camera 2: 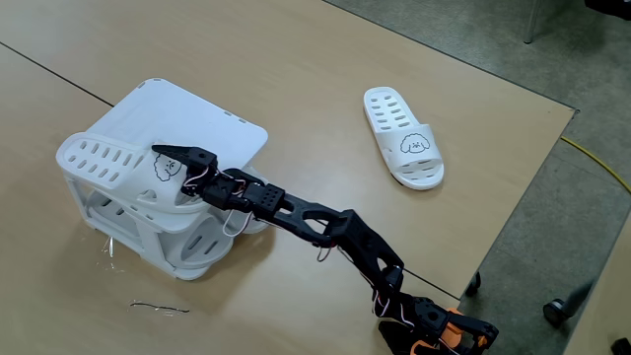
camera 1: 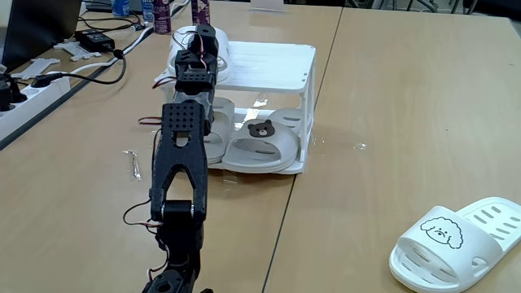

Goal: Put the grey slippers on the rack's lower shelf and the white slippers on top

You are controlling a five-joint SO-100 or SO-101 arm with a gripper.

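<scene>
Nearest the camera in a fixed view, one white slipper (camera 1: 457, 243) is seen lying alone on the table (camera 1: 383, 98), well apart from the rack (camera 1: 273, 89); the same slipper (camera 2: 404, 136) is seen sole-down with its dog face up in the other fixed view. It is judged light, rubbery and slightly flexible, not fragile; the strap edge or side wall is judged the best place to be pinched, since the slotted footbed is wide and flat.

Further back, the grey slippers (camera 1: 260, 145) are seen already lying on the lower shelf, bear faces visible, side by side.

At the rack's top (camera 2: 187, 113), a second white slipper (camera 2: 118, 163) is seen lying along one edge, partly overhanging. The gripper (camera 2: 175, 161) is seen at that slipper's strap, dark fingers over the dog face, touching it. Whether the strap is pinched or merely touched cannot be told; the jaws look about half open. In the other fixed view the gripper is partly hidden behind the arm (camera 1: 181, 155).
</scene>
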